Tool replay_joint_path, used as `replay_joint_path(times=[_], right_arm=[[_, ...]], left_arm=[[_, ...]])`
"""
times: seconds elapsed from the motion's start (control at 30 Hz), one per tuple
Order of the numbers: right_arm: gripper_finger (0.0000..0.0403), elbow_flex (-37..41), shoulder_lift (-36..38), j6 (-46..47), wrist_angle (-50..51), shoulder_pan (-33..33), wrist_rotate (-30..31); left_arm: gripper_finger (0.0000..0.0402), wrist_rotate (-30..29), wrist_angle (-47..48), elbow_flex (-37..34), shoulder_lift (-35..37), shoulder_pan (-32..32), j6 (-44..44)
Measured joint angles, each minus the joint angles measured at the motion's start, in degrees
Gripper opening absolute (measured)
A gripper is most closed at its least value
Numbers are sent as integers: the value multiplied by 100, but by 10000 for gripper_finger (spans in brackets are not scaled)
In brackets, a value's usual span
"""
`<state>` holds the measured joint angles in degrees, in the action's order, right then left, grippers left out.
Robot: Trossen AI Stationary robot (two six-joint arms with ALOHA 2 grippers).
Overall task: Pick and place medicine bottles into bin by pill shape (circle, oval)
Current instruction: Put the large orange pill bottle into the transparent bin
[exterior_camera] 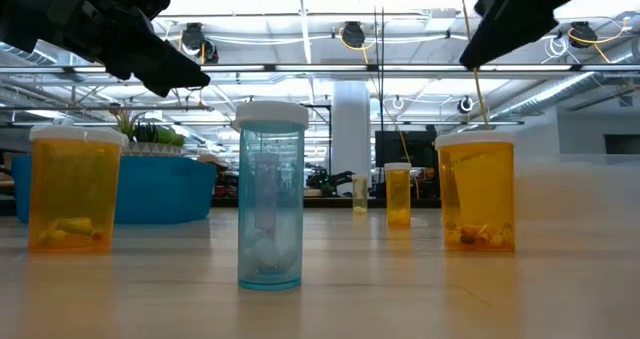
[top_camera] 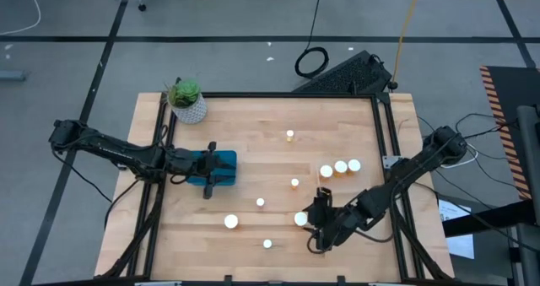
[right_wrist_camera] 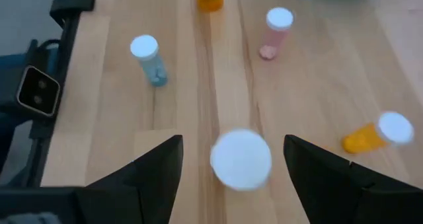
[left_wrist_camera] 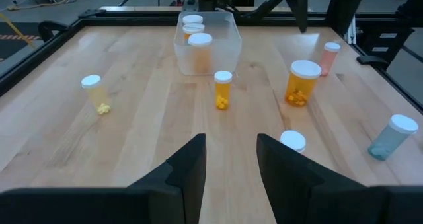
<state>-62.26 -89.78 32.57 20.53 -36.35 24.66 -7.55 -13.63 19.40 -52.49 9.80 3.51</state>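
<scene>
Three bottles already stand in the clear bin (left_wrist_camera: pixel 228 42), seen well ahead of the left gripper (left_wrist_camera: pixel 229 159) in its wrist view; no bottle shows in the blue bin (top_camera: pixel 221 162), which lies directly beneath that gripper, so far as the high view tells.

Seven bottles are left loose on the table (top_camera: pixel 253 126). The right gripper (right_wrist_camera: pixel 232 159) hovers with fingers spread wide and empty, a white-capped bottle (right_wrist_camera: pixel 241 158) standing directly between and below them, not yet touched. Ahead of it: a blue-tinted bottle (right_wrist_camera: pixel 148 59), a pinkish one (right_wrist_camera: pixel 275 32), and an amber one (right_wrist_camera: pixel 375 135) off to one side.

The left gripper is also parted, holding nothing, waiting over the blue bin.

Judgement: roughly a third sorted; next pick looks to be the bottle under the right gripper.
</scene>
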Motion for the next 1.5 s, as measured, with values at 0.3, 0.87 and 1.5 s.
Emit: replay_joint_path(times=[0.3, 0.87, 1.5], right_arm=[[317, -2, -440, -337, -263, 417, -712], [325, -2, -757, 123, -213, 796, -1349], [267, -2, -924, -66, -184, 896, -1598]], left_arm=[[138, -55, 2, 0, 0, -52, -149], [138, -55, 5, 0, 0, -50, -149], [138, -55, 4, 0, 0, -50, -228]])
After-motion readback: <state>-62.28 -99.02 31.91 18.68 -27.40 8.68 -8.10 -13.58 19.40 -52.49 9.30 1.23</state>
